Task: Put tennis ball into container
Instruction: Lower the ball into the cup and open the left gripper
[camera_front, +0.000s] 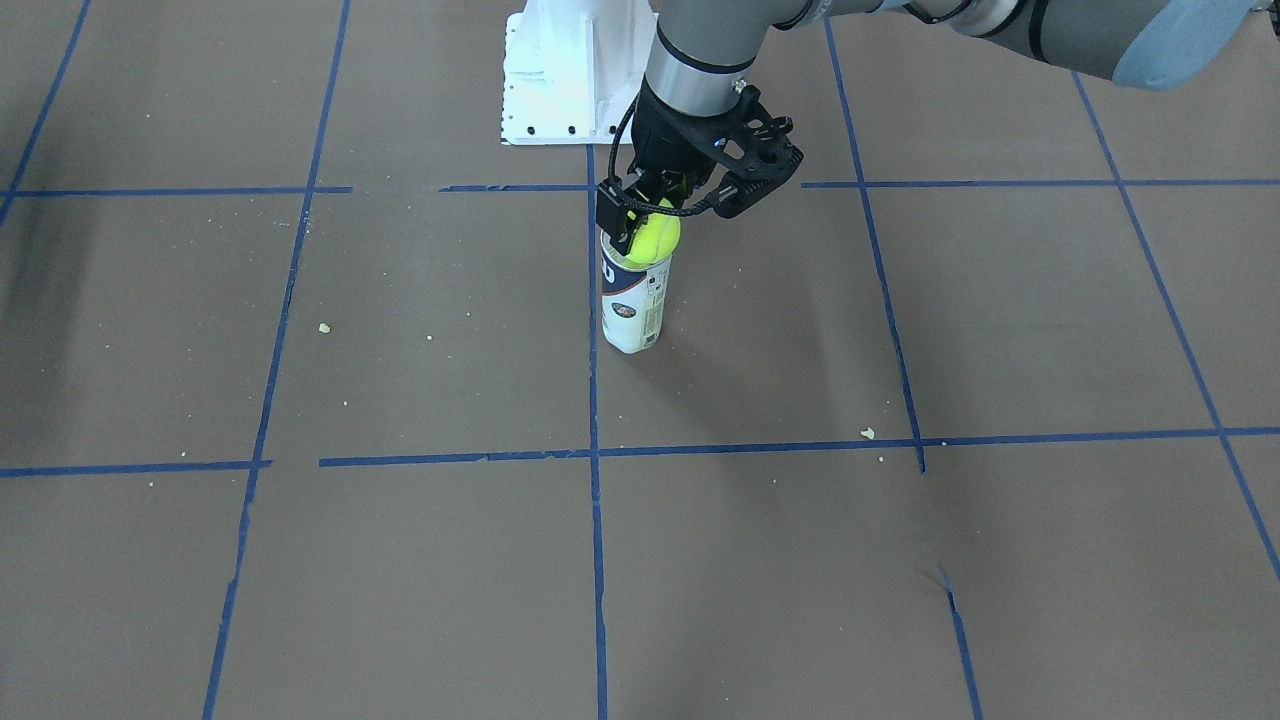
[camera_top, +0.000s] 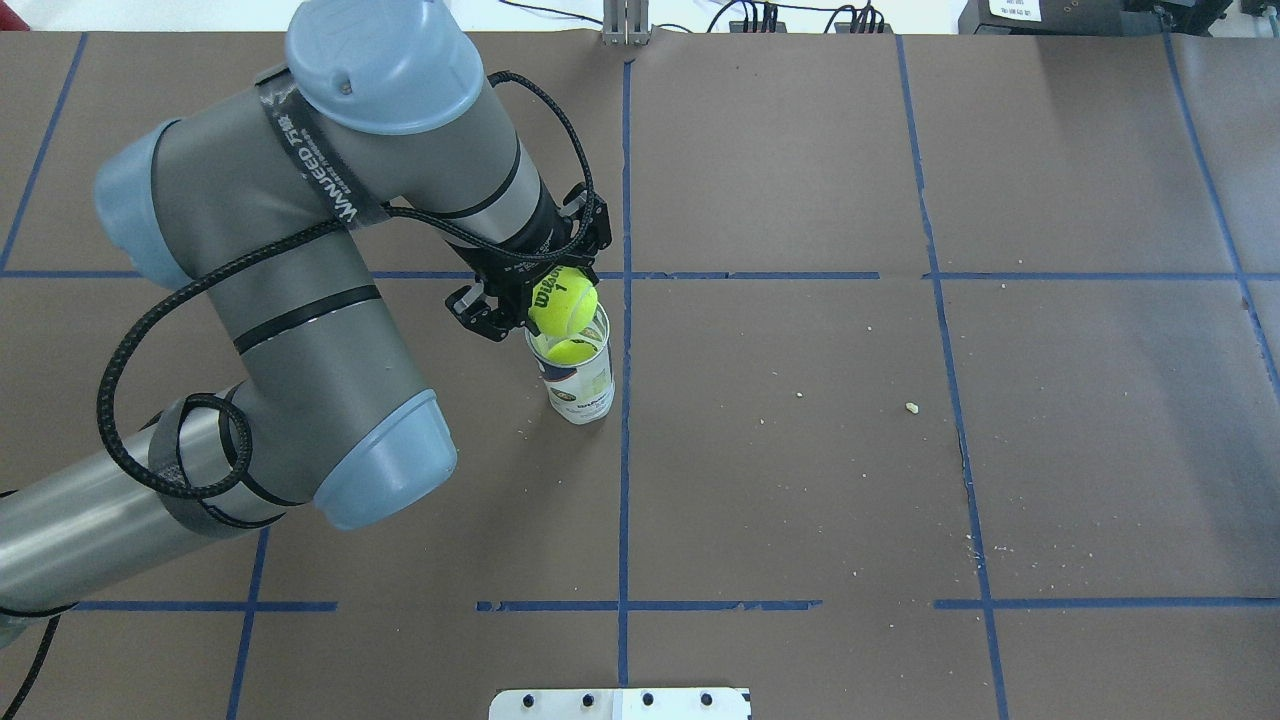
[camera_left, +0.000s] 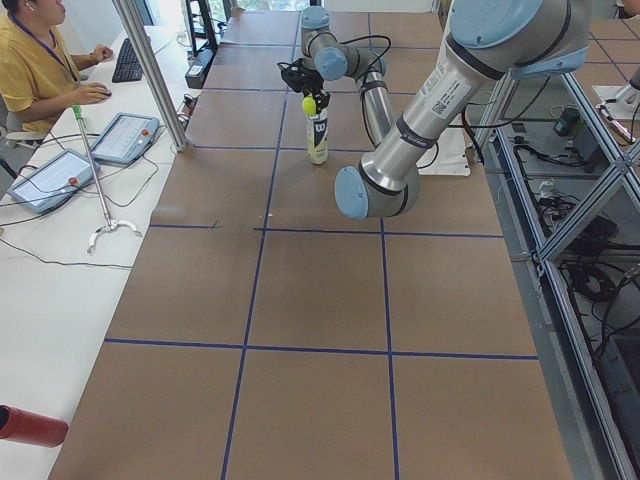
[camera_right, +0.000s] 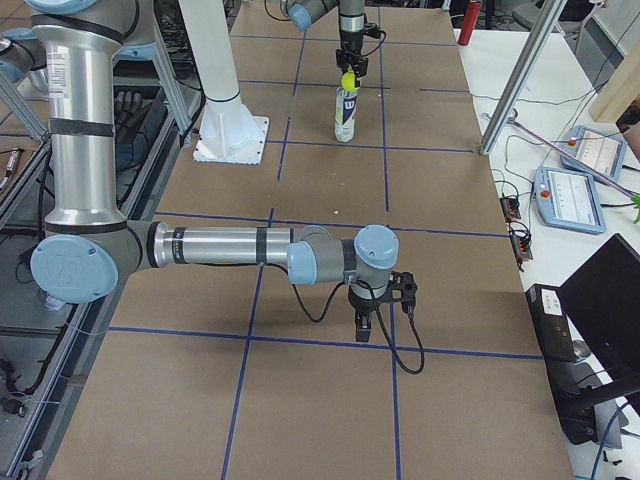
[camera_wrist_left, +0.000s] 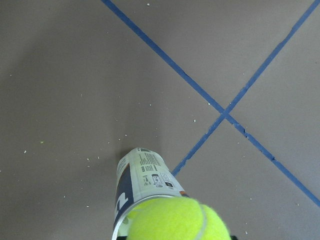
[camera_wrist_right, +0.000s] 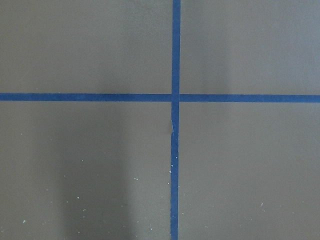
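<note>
My left gripper (camera_top: 556, 296) is shut on the yellow-green tennis ball (camera_top: 570, 310), holding it right at the open mouth of the container (camera_top: 582, 388). The can stands upright beside a blue tape line, and a second yellow ball (camera_top: 572, 351) lies inside it. The front view shows the held ball (camera_front: 655, 240) resting at the can's (camera_front: 632, 310) rim. In the left wrist view the ball (camera_wrist_left: 175, 220) overlaps the can's top (camera_wrist_left: 145, 175). My right gripper (camera_right: 363, 325) points down over bare table far from the can; I cannot tell whether it is open or shut.
The white metal pedestal (camera_front: 560, 70) stands just behind the can. Small crumbs (camera_front: 867, 433) dot the brown table with its blue tape grid. An operator (camera_left: 35, 60) sits at a side desk with tablets (camera_left: 125, 135).
</note>
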